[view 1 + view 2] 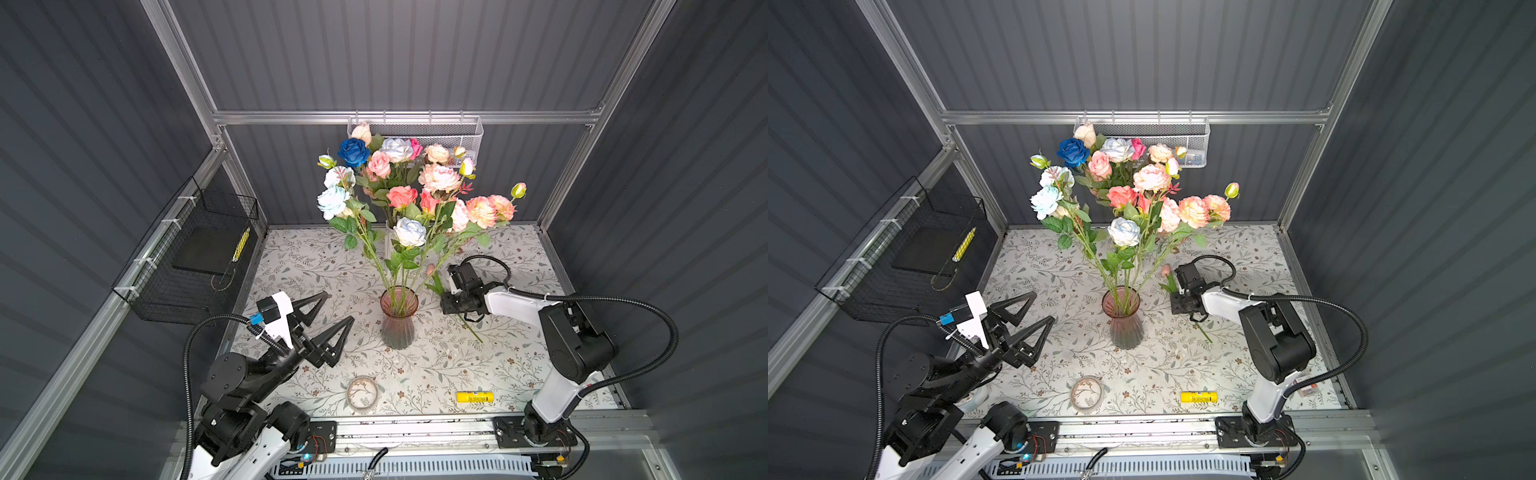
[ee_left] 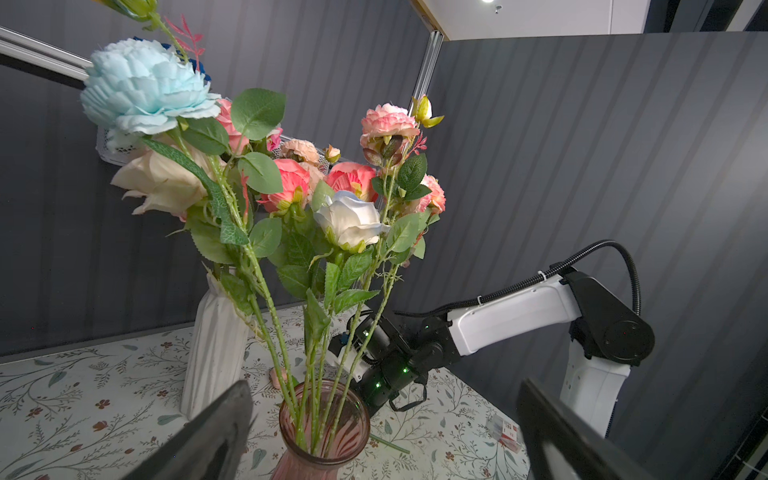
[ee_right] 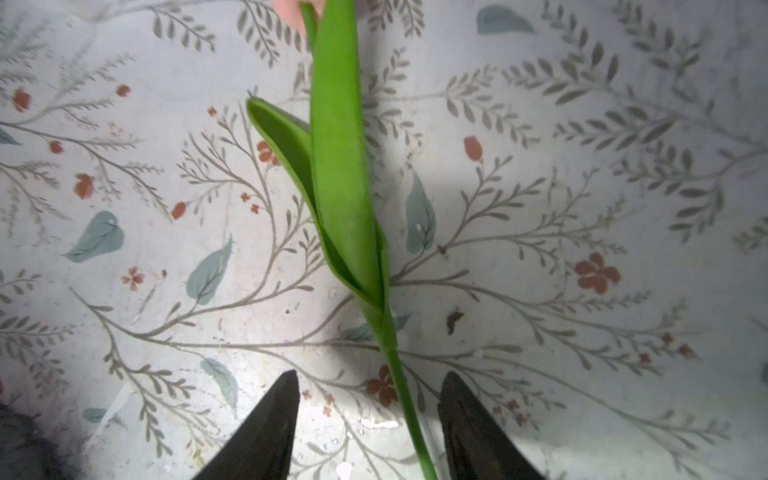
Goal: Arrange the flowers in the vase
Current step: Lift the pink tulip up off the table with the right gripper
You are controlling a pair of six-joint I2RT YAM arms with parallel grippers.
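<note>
Loose item: one green-stemmed artificial flower with long leaves and a pink bud (image 3: 338,166) lies flat on the floral-printed table covering (image 1: 511,357), just right of the ribbed pink glass vase (image 1: 398,322). The right gripper (image 3: 371,376) points down over it. Its jaws are apart, with the stem lying between them and not clamped.

Several long-stemmed blooms, pale blue, white and peach-pink (image 1: 410,232), stand in the pink vase at table centre. More blooms stand in a white ribbed vase (image 2: 214,345) behind it.

The left gripper (image 1: 338,306) hovers left of the pink vase, its jaws spread wide and holding nothing.

At the front edge are a clear tape roll (image 1: 362,394) and a yellow tube (image 1: 473,397).
</note>
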